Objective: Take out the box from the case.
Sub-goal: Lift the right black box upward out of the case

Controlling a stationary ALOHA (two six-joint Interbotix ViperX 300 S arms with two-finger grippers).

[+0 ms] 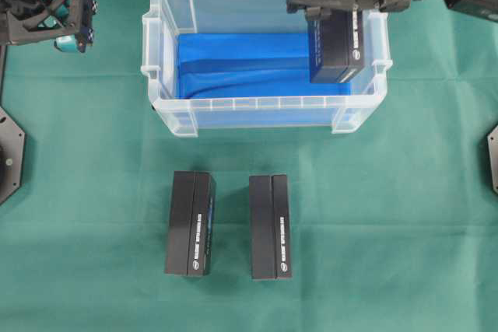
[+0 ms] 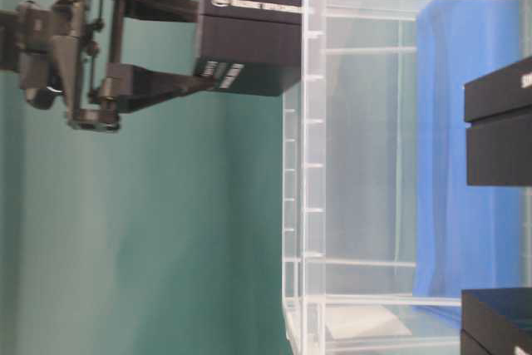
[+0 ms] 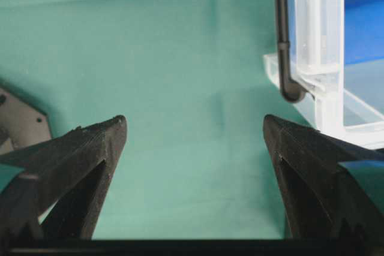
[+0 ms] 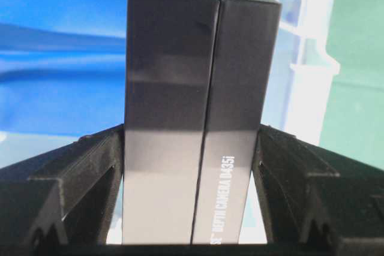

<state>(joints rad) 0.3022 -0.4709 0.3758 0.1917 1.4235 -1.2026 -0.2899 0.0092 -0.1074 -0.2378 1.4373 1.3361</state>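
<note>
Right claw (image 4: pixel 192 220) clamps the black rectangular cardboard box (image 1: pixel 336 48) by its flat sides, holding it lifted at the clear plastic case's (image 1: pixel 264 110) two o'clock corner to clear the rim; left claw (image 3: pixel 195 148) gapes empty at ten o'clock over the green bench (image 1: pixel 93 231).

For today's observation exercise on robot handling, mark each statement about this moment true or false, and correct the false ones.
1. The right gripper is clamped on a black box. True.
2. The left gripper holds a box. False: its jaws stand open, with only the green cloth between them.
3. Two black boxes lie on the cloth in front of the case. True: one on the left, one on the right.
4. The case has a red lining. False: the lining is blue.
5. The held box lies flat on the lining. False: the table-level view shows it lifted to the rim.
</note>
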